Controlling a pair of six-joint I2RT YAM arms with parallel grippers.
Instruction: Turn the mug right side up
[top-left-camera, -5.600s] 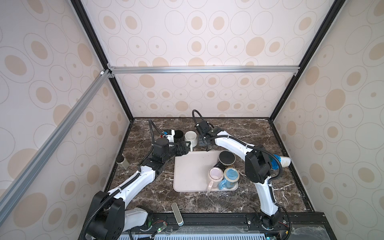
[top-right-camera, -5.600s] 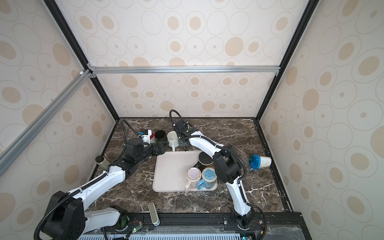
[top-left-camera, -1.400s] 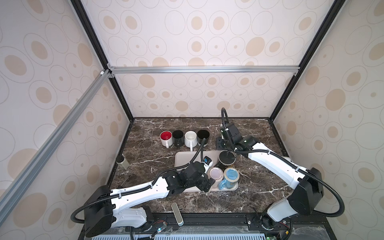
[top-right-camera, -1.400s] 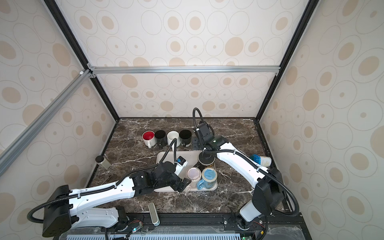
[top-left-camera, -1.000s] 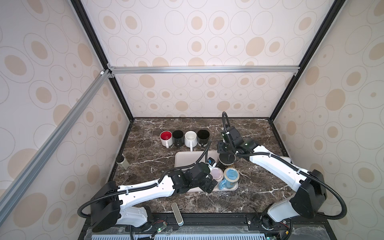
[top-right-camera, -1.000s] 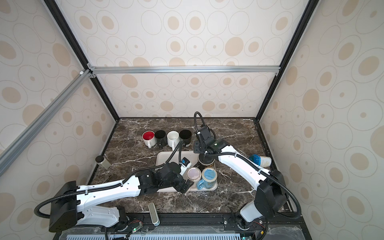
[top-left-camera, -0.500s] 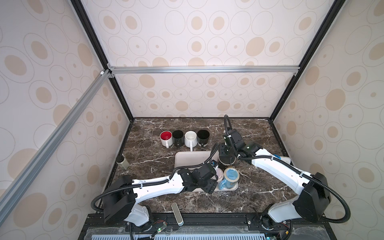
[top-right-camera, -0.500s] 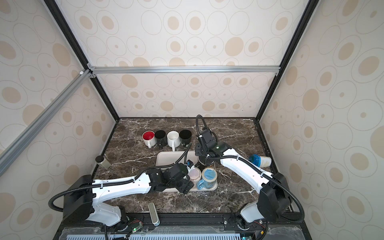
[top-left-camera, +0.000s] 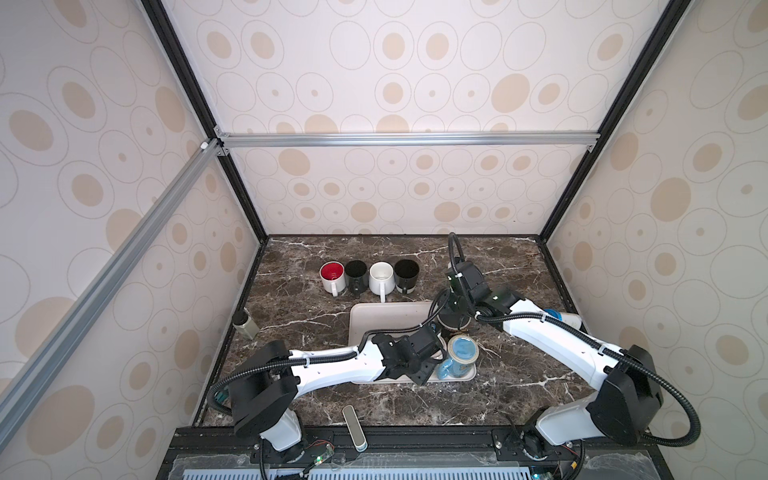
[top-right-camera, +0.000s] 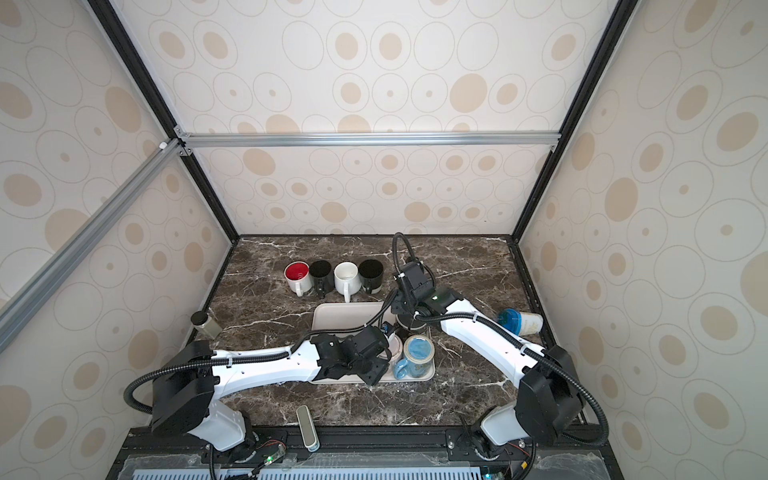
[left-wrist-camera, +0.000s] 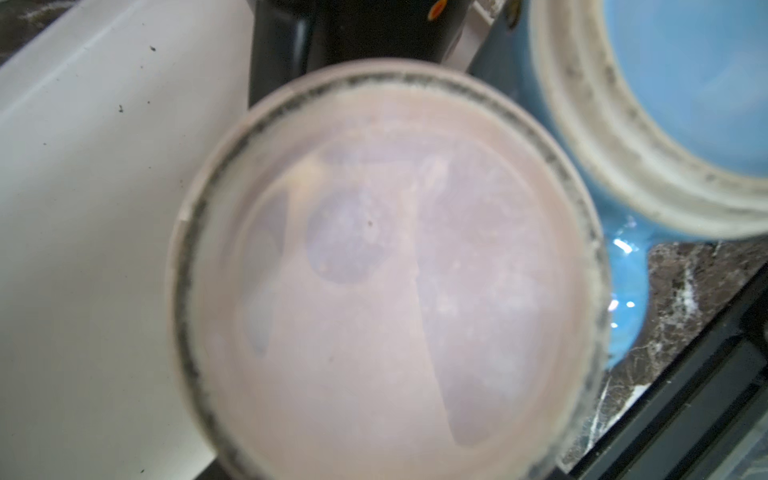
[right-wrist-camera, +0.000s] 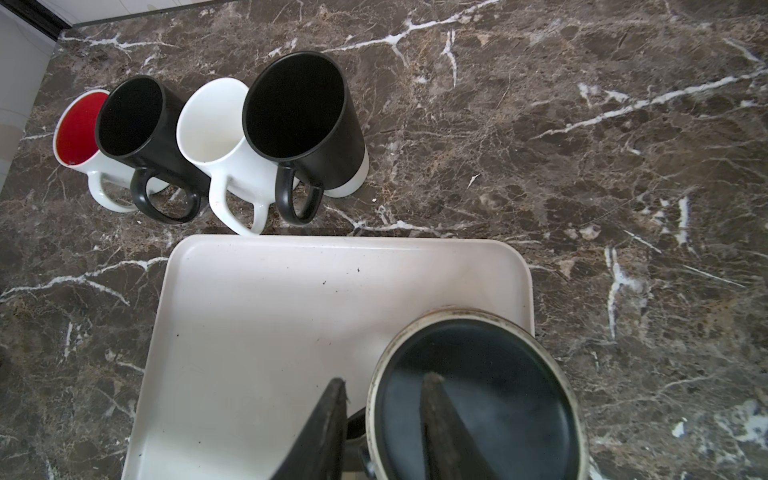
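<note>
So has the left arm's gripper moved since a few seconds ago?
Yes. The left gripper has left the row of mugs at the back and come toward the tray's near right corner, over the pink mug.

Probably a lab booth: patterned panels (top-left-camera: 415, 83), aluminium frame (top-left-camera: 407, 139), marble tabletop (top-left-camera: 498, 257).

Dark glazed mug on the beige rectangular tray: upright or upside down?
Upside down: the dark glazed mug shows a flat closed base, pale foot ring on top, no opening.
</note>
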